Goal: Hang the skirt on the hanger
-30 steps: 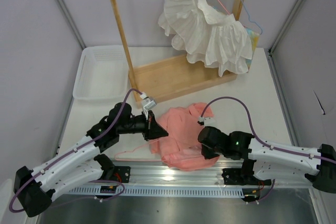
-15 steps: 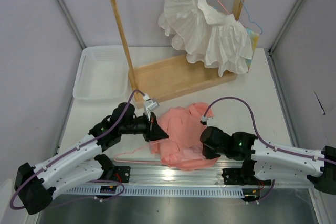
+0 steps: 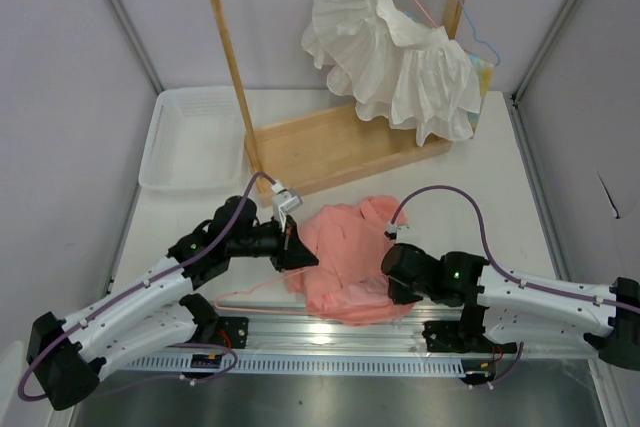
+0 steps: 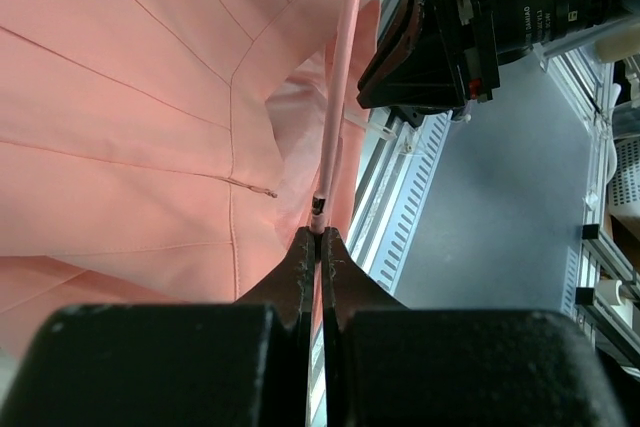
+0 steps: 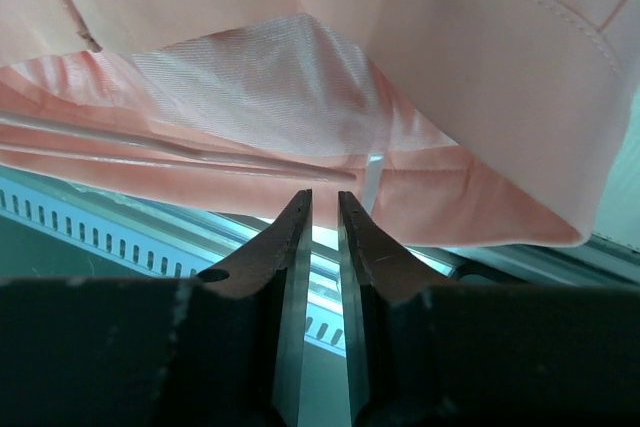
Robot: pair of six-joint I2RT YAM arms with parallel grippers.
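Salmon-pink pleated cloth skirt (image 3: 345, 252) lying crumpled at the near edge of the white table (image 3: 500, 187), between the two pincers.

The left gripper (image 4: 320, 237) has its jaws pressed together on the thin pale-pink wire hanger (image 4: 340, 77). The wire runs straight away from the tips along the skirt's edge, with the cloth spreading to the left in the left wrist view. The right gripper (image 5: 325, 197) holds its jaws a little apart with nothing between them. The skirt's hem hangs just beyond its tips, and the hanger wire crosses over the skirt's lower layer there. From above, the skirt's left edge meets the left pincer and its right edge meets the right one.
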